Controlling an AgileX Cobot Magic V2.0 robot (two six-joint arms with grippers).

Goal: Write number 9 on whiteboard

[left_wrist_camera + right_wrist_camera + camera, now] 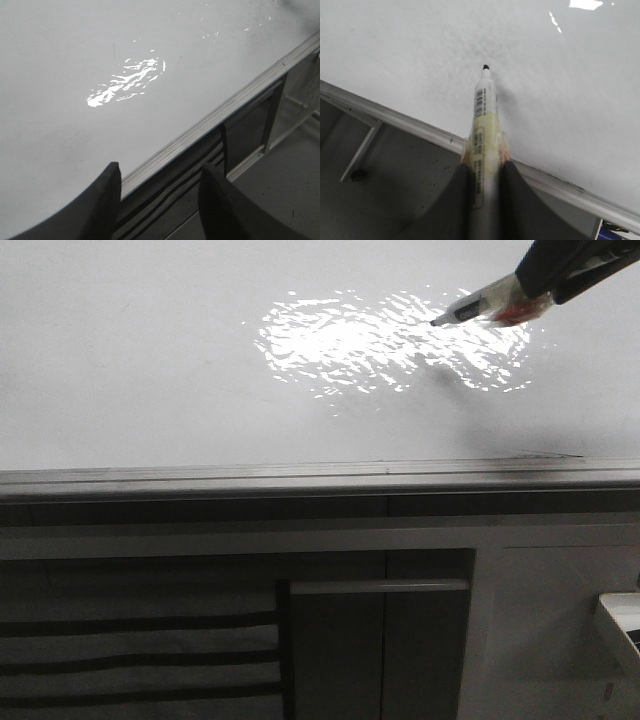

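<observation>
The whiteboard [150, 360] fills the upper front view, glossy, with a bright rippled glare patch [370, 340] and a grey rail [300, 480] along its near edge. No number 9 shows on it in any view. My right gripper [535, 295] reaches in from the top right, shut on a white marker [480, 308] wrapped in yellowish tape. The marker's black tip [485, 66] points at the whiteboard [420, 45], and its shadow lies a little apart from it. My left gripper [160, 200] is open and empty over the rail [210, 125] of the whiteboard [60, 100].
Grey cabinet panels [430, 640] stand below the rail, with dark horizontal slats [140, 650] at the lower left. A white object [620, 625] juts in at the lower right edge. A blue item [615, 232] peeks out beyond the rail.
</observation>
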